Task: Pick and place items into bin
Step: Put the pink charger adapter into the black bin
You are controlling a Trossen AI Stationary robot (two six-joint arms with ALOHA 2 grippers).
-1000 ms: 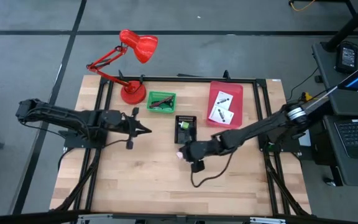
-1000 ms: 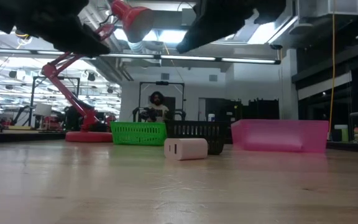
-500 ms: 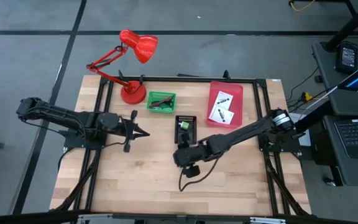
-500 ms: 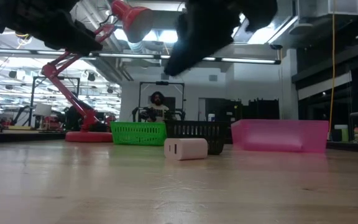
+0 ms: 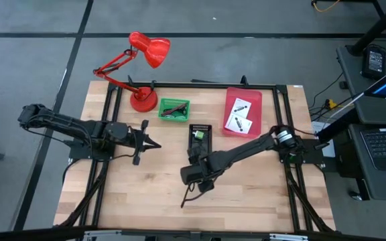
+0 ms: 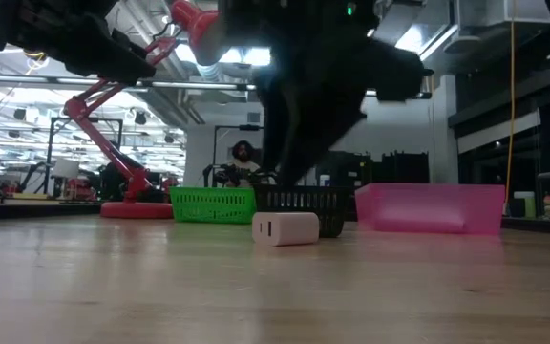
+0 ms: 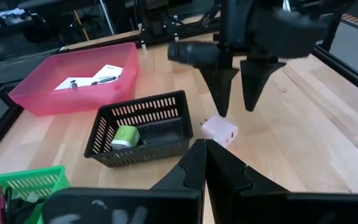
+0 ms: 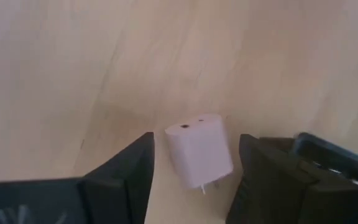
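A pale pink cube (image 7: 220, 130) with small prongs lies on its side on the wooden table, just before the black basket (image 7: 138, 126); it also shows in the low view (image 6: 285, 228). My right gripper (image 7: 235, 109) is open and points down just above the cube. In the right wrist view the cube (image 8: 199, 152) shows between the two fingers, apart from both. My left gripper (image 5: 154, 142) is shut and empty, and hovers at the table's left middle. In the high view the right arm hides the cube.
A pink bin (image 5: 243, 110) at the far right holds two white printed packets (image 7: 91, 76). The black basket (image 5: 200, 138) holds a green-white piece (image 7: 125, 136). A green basket (image 5: 173, 109) holds dark cords. A red desk lamp (image 5: 143, 73) stands at the far left. Bare wood lies toward the near edge.
My right gripper has come down over the cube, tipping until its fingers point down at it. The cube has stayed where it was.
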